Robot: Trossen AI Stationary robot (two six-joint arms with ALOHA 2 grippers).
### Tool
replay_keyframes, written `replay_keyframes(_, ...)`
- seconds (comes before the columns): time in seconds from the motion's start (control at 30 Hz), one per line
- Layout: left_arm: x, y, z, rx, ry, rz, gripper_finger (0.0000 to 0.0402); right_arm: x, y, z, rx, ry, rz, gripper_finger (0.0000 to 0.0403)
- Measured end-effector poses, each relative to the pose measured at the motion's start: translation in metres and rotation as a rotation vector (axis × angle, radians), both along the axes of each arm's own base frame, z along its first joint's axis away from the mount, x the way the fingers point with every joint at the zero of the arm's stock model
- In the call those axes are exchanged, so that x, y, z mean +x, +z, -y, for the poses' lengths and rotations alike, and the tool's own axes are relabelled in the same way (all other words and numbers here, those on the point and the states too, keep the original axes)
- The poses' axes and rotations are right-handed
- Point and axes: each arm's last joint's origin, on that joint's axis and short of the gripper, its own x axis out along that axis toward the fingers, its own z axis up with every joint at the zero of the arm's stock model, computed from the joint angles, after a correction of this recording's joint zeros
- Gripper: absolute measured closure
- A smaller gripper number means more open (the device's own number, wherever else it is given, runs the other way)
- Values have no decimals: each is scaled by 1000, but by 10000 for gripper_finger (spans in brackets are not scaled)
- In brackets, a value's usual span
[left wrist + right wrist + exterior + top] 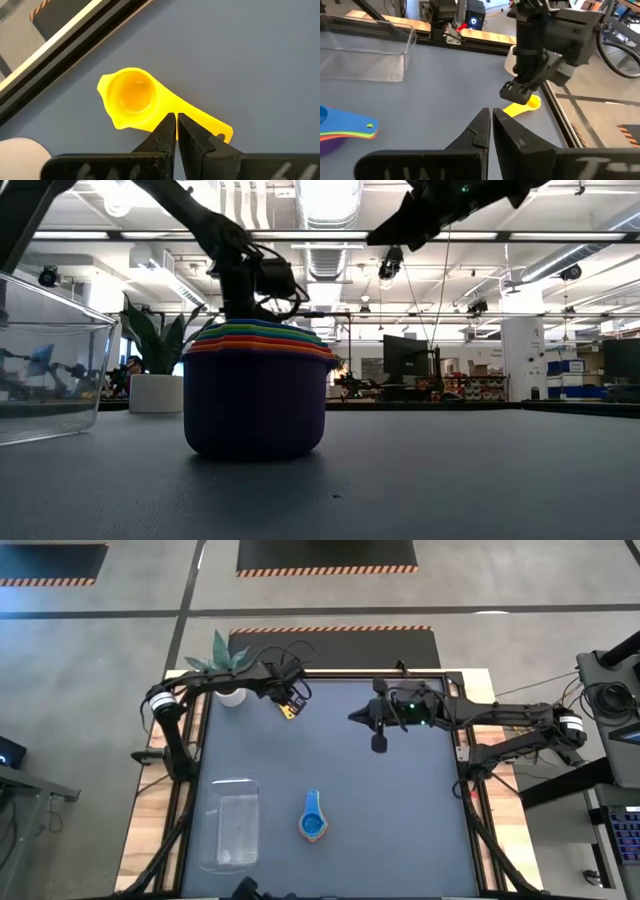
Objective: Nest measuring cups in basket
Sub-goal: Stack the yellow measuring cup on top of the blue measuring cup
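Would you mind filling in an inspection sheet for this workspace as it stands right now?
Surface: dark grey table top, wooden edges.
Job's things: nested stack of measuring cups on the table beside the clear basket, not in it; yellow cup alone near the far edge.
Clutter: potted plant at the far left corner.
Grippers: left gripper shut, above the yellow cup's handle; right gripper shut, raised over the far middle.
Cables: bundles along both arms.
Surroundings: floor with striped hazard mats; open lab room behind.
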Motion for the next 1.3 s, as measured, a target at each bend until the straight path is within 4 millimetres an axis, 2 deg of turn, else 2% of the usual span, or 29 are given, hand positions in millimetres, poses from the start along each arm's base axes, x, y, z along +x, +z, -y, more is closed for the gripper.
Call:
replay_keyframes(0.17,-3,-2,-6,27,52,-13,398,0,0,-1,-4,4,-2,394)
replay_keyframes(0.27,-5,-7,-9,33,75,-35,378,0,0,-1,-5,4,-2,394)
replay_keyframes(0.6,-4,-7,-9,29,123,-2,256,0,0,-1,-7,4,-4,394)
replay_keyframes(0.73,-2,-7,-8,2,122,39,225,0,0,-1,-7,5,-4,394)
replay_keyframes(0.9,0,-14,-10,0,132,24,219,0,-1,-1,-9,6,-8,394)
replay_keyframes(1.3,7,-35,-16,37,158,-3,239,0,-1,-1,-18,9,-12,394)
